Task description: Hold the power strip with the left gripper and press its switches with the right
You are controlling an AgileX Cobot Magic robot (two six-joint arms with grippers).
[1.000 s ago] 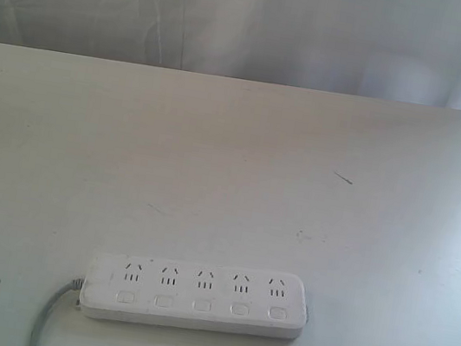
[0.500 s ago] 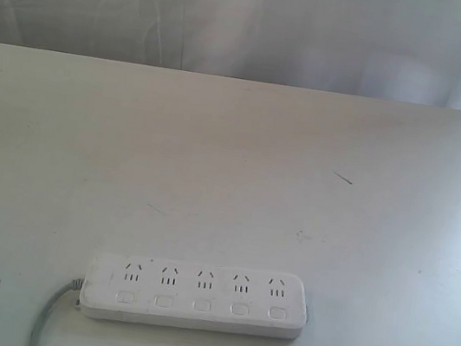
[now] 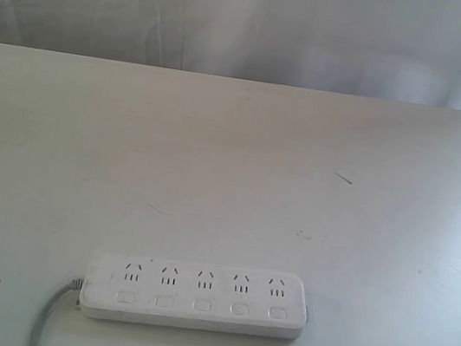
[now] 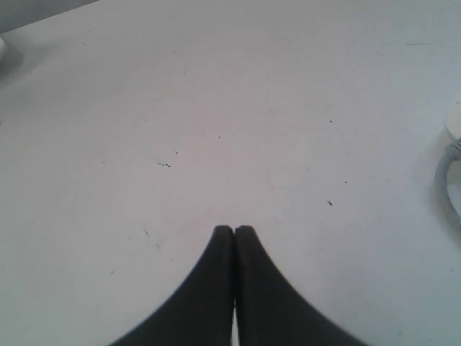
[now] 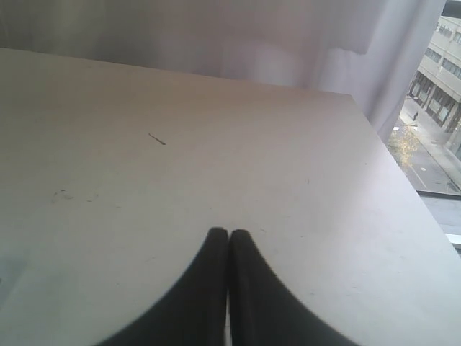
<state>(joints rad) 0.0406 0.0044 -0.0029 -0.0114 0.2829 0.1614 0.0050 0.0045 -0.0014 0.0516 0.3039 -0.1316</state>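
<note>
L gripper [image 4: 234, 229] & R gripper [image 5: 228, 232]: fingers pressed together, empty; power strip [image 3: 196, 297] untouched.

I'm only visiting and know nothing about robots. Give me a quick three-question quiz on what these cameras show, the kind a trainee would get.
1. How many sockets does the power strip have?
2. True or false: the left gripper is clamped on the power strip.
3. In the exterior view, at which end does the grey cord leave the strip? A) left B) right C) the middle

Key: 1) Five. 2) False: its jaws are shut on nothing, over the table. 3) A.
</note>
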